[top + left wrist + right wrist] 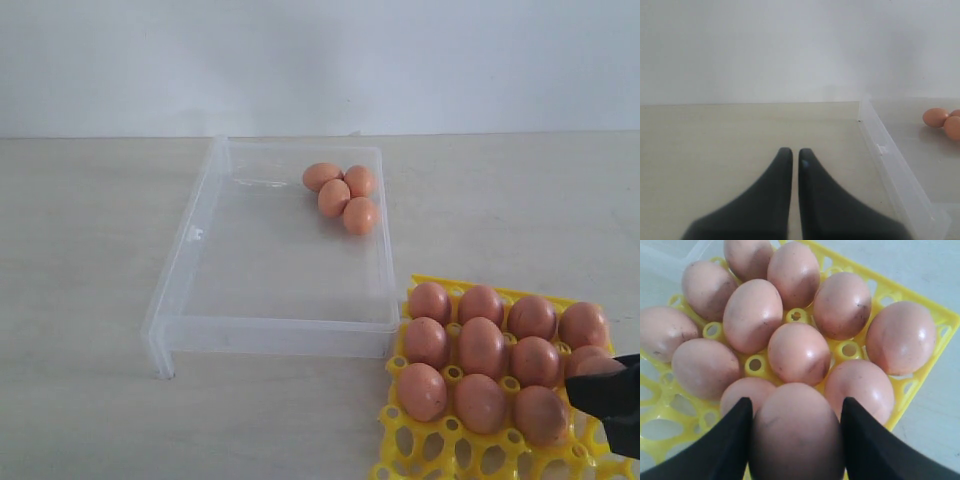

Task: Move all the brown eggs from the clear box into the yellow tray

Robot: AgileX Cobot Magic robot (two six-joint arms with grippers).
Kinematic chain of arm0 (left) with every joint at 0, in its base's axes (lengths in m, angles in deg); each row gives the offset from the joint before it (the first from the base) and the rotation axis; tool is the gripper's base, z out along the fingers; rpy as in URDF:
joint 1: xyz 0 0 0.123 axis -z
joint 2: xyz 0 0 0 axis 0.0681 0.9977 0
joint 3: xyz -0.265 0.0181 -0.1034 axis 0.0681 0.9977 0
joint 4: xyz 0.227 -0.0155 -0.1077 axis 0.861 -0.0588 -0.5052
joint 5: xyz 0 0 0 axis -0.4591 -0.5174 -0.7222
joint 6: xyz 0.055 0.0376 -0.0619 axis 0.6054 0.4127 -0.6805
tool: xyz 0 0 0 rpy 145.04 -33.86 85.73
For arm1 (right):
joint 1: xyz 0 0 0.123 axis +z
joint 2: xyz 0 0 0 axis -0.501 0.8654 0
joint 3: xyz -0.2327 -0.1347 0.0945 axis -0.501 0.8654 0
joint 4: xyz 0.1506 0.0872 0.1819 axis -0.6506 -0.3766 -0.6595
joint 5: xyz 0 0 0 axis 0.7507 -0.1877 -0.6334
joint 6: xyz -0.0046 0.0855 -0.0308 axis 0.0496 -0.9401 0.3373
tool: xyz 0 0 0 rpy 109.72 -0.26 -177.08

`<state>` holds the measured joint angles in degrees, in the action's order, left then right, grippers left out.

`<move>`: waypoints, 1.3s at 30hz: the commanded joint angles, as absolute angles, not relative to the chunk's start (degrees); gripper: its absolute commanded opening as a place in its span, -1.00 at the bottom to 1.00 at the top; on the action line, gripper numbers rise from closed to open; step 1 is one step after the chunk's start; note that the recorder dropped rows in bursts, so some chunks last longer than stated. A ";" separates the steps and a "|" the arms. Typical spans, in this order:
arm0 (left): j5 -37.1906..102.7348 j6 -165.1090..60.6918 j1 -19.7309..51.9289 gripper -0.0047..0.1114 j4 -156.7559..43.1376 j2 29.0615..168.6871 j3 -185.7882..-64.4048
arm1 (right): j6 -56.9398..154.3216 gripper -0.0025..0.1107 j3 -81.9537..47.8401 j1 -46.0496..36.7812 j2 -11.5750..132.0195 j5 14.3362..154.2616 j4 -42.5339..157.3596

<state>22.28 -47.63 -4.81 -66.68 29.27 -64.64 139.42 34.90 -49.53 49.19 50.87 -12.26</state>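
Brown matte egg (797,440) clamped in right hand (796,404) over yellow lattice tray (747,369); left hand (792,152) closed together

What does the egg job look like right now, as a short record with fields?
clear box: four brown eggs clustered in a corner
yellow tray: eleven seated eggs
right claw: closed around the held egg, at the tray's edge
left claw: shut, empty, over the table beside the box
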 commanded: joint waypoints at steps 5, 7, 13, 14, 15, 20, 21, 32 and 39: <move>22.42 -47.61 -4.57 -0.85 -66.59 29.06 -64.40 | 140.05 -0.84 35.11 -49.49 48.98 50.00 -13.60; 22.42 -47.61 -4.57 -0.85 -66.59 29.06 -64.40 | 140.05 -0.49 35.11 -49.49 48.98 50.60 -13.99; 22.42 -47.61 -4.57 -0.85 -66.59 29.06 -64.40 | 138.66 -0.34 35.11 -49.49 48.98 51.34 -14.30; 22.42 -47.61 -4.57 -0.85 -66.59 29.06 -64.40 | 138.56 -0.34 35.11 -49.49 48.98 50.77 -14.30; 22.42 -47.61 -4.57 -0.85 -66.59 29.06 -64.40 | 138.56 -0.34 35.11 -49.49 48.98 50.52 -14.30; 22.42 -47.61 -4.57 -0.85 -66.59 29.06 -64.40 | 138.32 -0.33 35.11 -49.49 48.98 49.79 -14.30; 22.42 -47.61 -4.57 -0.85 -66.59 29.06 -64.40 | 138.32 -0.22 35.11 -49.49 48.98 49.09 -14.57; 22.42 -47.61 -4.57 -0.85 -66.59 29.06 -64.40 | 138.05 0.12 35.11 -49.49 48.98 51.60 -17.27; 22.42 -47.61 -4.57 -0.85 -66.59 29.06 -64.40 | 138.49 -0.08 35.11 -49.49 48.98 45.72 -28.21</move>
